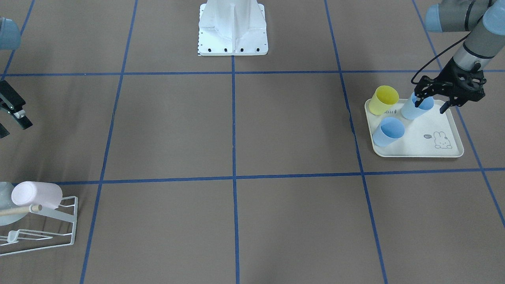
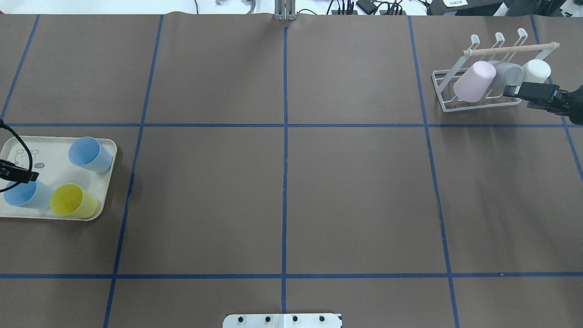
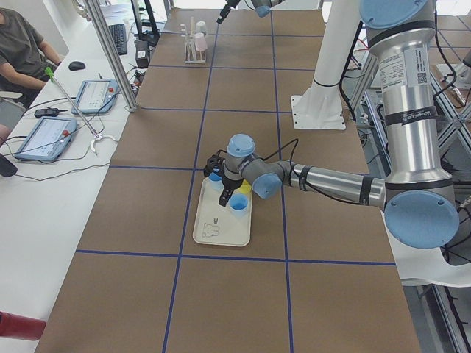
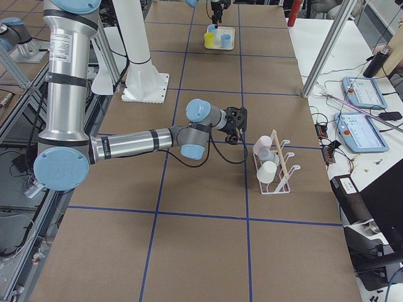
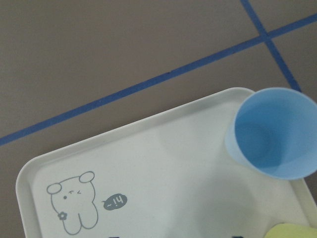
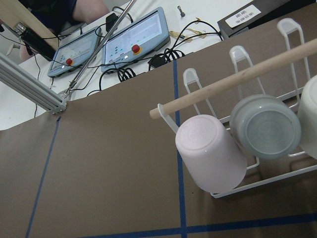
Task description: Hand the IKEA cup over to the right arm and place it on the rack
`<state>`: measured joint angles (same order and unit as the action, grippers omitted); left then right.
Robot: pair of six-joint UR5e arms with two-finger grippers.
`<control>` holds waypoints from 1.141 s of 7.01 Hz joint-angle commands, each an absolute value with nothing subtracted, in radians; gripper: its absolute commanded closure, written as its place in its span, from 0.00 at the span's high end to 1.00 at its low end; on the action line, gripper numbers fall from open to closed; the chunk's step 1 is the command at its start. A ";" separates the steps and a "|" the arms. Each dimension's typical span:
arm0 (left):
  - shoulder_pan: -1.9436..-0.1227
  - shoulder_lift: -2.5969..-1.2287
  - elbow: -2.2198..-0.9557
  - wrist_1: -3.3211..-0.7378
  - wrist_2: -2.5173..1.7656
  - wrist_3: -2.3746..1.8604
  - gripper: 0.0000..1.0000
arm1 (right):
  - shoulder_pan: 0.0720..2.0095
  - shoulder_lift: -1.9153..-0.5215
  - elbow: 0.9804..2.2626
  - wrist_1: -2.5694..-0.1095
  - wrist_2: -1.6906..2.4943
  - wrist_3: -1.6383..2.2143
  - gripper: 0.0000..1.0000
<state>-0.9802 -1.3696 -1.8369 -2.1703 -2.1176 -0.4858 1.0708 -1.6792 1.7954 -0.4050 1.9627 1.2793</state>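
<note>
Directly beneath the black two-finger left gripper [image 1: 431, 106] stands the light-blue plastic cup [image 1: 412, 112]. It is upright, mouth up, midway along the edge of the cream rabbit-printed tray [image 1: 418, 156] on the robot's side, at the table's left end. The jaws are spread wide and grip nothing. One finger seems to dip inside the cup's mouth and the other hangs outside its wall, so they straddle the rim. The cup's long axis is vertical, in line with the fingers, and closing should pinch the wall. A yellow plastic cup [image 1: 383, 100] stands just beside it.

The boxy black right gripper [image 1: 12, 127] waits well apart at the far right, near the white wire rack [image 2: 483, 106]. Its fingers are parted and empty. The left arm is plainly nearer, so the pickup looks to be its job.
</note>
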 commanded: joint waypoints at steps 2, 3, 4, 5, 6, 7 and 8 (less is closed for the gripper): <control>-0.988 -1.315 -1.833 -2.167 -2.164 -0.480 0.79 | 1.069 -1.680 1.796 -0.405 1.965 1.279 1.00; -0.988 -1.309 -1.829 -2.169 -2.164 -0.480 0.79 | 1.069 -1.680 1.796 -0.405 1.965 1.281 1.00; -0.986 -1.308 -1.809 -2.172 -2.163 -0.479 0.76 | 1.068 -1.680 1.796 -0.405 1.964 1.279 1.00; -0.986 -1.313 -1.798 -2.172 -2.164 -0.480 0.60 | 1.068 -1.680 1.796 -0.405 1.963 1.281 1.00; -0.986 -1.319 -1.799 -2.172 -2.164 -0.485 0.40 | 1.068 -1.680 1.796 -0.405 1.963 1.281 1.00; -0.982 -1.327 -1.796 -2.172 -2.164 -0.491 0.17 | 1.068 -1.681 1.796 -0.405 1.963 1.281 1.00; -0.983 -1.325 -1.799 -2.172 -2.166 -0.489 0.00 | 1.068 -1.681 1.796 -0.405 1.963 1.281 1.00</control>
